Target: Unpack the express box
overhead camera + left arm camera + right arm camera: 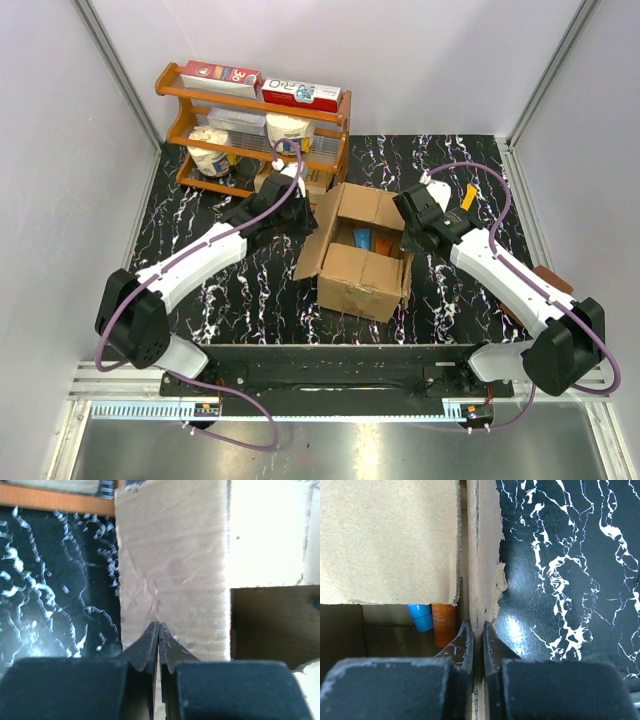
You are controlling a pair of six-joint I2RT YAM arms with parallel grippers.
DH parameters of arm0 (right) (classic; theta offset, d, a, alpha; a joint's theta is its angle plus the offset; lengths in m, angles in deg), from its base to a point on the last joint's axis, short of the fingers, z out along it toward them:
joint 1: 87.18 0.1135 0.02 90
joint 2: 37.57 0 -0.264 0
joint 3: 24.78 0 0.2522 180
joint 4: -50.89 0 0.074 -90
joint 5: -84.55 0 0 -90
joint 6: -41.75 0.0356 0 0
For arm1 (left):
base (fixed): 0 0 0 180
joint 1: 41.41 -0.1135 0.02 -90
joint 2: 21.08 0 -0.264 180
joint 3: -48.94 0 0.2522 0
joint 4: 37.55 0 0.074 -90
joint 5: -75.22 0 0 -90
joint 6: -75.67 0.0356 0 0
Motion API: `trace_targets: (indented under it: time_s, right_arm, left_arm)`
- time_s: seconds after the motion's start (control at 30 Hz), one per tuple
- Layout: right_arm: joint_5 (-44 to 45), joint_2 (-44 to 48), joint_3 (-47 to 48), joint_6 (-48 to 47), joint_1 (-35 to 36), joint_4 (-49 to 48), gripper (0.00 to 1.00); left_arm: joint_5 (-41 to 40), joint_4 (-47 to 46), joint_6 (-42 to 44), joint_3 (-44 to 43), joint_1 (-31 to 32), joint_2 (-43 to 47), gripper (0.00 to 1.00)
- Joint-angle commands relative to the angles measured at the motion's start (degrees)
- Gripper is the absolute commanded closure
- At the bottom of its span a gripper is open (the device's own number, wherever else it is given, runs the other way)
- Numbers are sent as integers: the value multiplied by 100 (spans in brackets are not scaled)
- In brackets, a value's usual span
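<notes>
The left fingers [145, 650] are pressed almost together at the lower edge of the left flap [170, 565]. A pale sliver of card shows between them, but it is the flap behind them, and they are pinching nothing. The right fingers [462, 645] are clamped on the thin edge of the right flap [485, 555].

The box [352, 280] sits mid-desk between the two arms with its flaps up.

Risks, as I judge them:
- The closed left fingers may slip off if the flap is pushed outward.
- The right flap's edge is ragged and could tear further under a sideways tug.
- The box looks light, so uneven pulls could twist or drag it across the desk [240, 290], which seems smooth.
- The left flap stands near the shelf [180, 110] and might knock it if swung wide.

The box is matte brown corrugated card, ribbed and creased. The desk is glossy black with white veining. Inside stand a blue tube [422, 617] and an orange tube [444, 625]. At the back is the wooden shelf.
</notes>
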Motion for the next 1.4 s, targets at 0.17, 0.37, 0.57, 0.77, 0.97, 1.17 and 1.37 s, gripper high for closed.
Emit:
trace_targets:
  time_s: [0.17,0.37,0.57,0.77,0.97,1.17,1.37]
  right_arm:
    - [-103,71,212,19,-10,-52,97]
    - [-103,106,256,1,-10,-61,96]
    - [-121,88,265,19,-10,-61,95]
    - [-138,106,282,-7,-10,-61,94]
    - [-314,176,326,-130,-11,-158,92]
    - [-463,343,352,-262,-11,-211,89]
    - [-516,554,711,-507,-10,-97,76]
  left_arm:
    - [1869,-1427,121,278,35,464,100]
    - [1420,-1102,200,120,35,569,56]
    - [1429,-1005,366,120,44,490,30]
    - [849,-566,700,32,185,262,30]
    - [489,-3,964,-451,606,-248,37]
    - [261,23,929,-618,660,-406,68]
    - [119,190,1061,-872,659,-389,100]
